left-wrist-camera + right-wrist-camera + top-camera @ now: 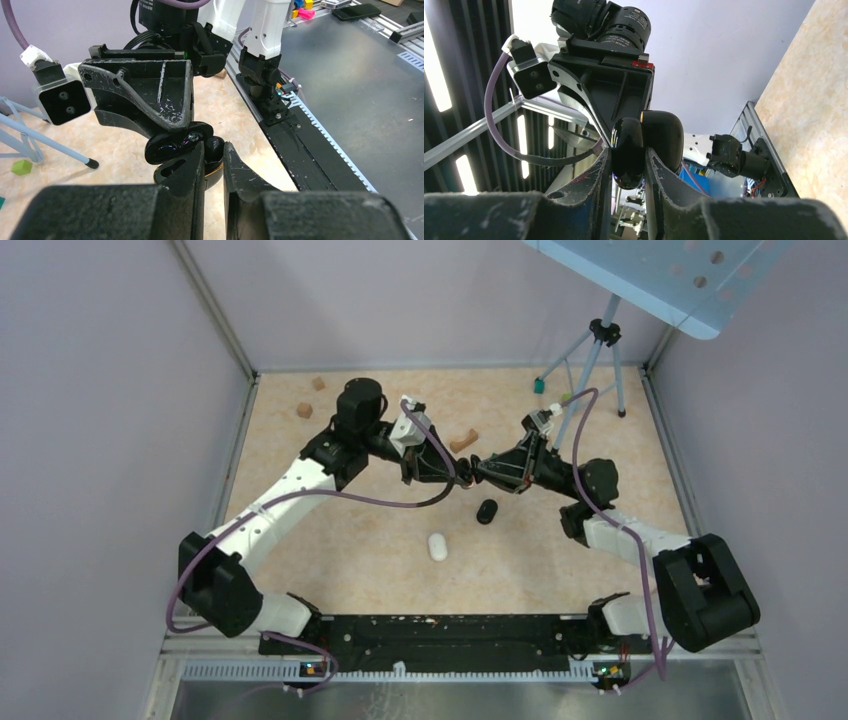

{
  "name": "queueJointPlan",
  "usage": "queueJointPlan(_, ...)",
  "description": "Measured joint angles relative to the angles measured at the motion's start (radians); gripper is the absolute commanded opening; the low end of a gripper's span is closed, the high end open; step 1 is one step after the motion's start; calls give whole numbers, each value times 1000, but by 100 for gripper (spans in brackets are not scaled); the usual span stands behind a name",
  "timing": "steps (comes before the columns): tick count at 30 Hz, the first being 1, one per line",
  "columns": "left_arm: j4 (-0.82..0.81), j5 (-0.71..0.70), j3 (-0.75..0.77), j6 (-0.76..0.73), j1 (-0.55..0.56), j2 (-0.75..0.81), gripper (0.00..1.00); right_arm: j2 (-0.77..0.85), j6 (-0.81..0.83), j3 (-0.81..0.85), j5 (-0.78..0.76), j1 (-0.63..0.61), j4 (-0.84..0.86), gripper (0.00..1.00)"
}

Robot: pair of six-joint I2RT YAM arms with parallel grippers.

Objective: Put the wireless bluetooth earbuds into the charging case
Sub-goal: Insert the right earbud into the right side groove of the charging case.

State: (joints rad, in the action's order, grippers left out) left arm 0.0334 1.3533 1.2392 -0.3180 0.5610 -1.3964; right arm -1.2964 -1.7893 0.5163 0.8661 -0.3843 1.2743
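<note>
Beige marbled tabletop [330,540] lies inside lilac walls [100,390], and we see both arms stretched inward so that their tips meet above its middle. The right gripper [628,152] pinches the black charging case [663,134], its lid open. The left gripper [214,152] is closed narrowly on a black earbud [215,145] at the case's mouth.

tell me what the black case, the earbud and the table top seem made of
Charging case: probably hard plastic, gloss black, with sharp light reflections on it.
Earbud: black plastic too, by its shine.
Table: matte beige with mottled veining, perhaps stone-look laminate; can't say for sure.
</note>
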Motion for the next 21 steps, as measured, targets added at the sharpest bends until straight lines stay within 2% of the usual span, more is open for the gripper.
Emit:
queueJointPlan(14,204,15,56,-128,0,-19,0,18,20,1,24,-8,-77,0)
queueJointPlan(21,275,16,73,-138,1,-34,0,29,55,6,36,-15,-145,0)
